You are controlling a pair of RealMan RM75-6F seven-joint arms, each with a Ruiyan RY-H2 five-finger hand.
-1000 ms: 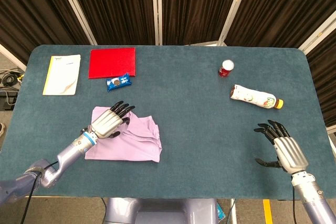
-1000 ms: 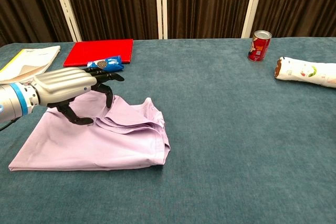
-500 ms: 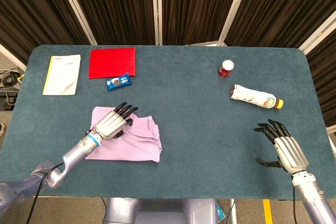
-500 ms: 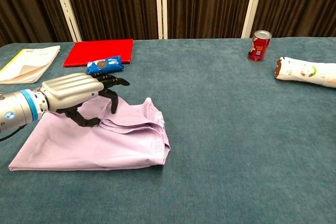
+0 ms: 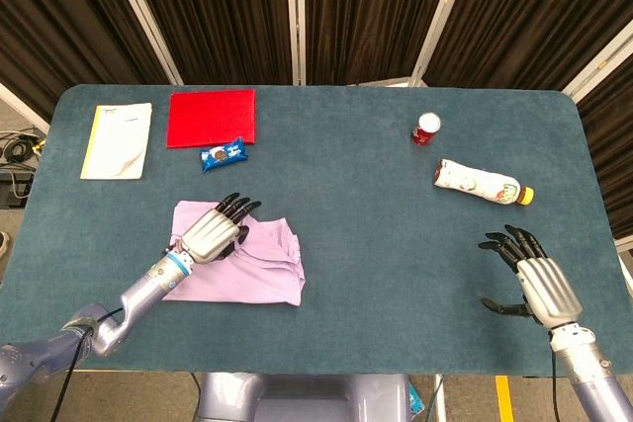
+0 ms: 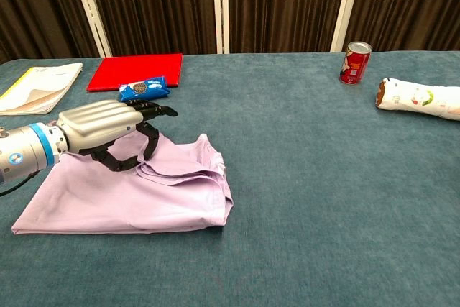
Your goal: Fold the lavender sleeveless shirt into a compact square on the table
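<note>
— Where were your fingers at that moment?

— My left hand (image 6: 100, 126) lay low over the lavender shirt (image 6: 136, 192), left of centre in the chest view. Its fingers (image 6: 147, 111) were stretched forward and a little apart, tips curling down toward the bunched upper edge of the cloth. Whether they actually pinched a fold, I could not tell; the thumb sat underneath, close against the fabric.

— And the other one?

— My right hand (image 5: 529, 279) showed only in the head view, lower right, above the table (image 5: 376, 195) with its fingers spread and nothing in them, well apart from the shirt.

— How did the shirt lie?

— Already doubled into a rough rectangle, flat on the table in the lower left of the head view, with stacked folds along its right edge and a rumpled ridge near my fingertips.

— What else was around?

— Just beyond my left hand was a blue snack packet (image 6: 144, 88), touching the near edge of a red mat (image 6: 136, 71). A pale booklet (image 5: 117, 140) lay to the mat's left. On the far right stood a red can (image 6: 356, 62), upright, and near it a white bottle (image 5: 482, 183) lay on its side.
</note>
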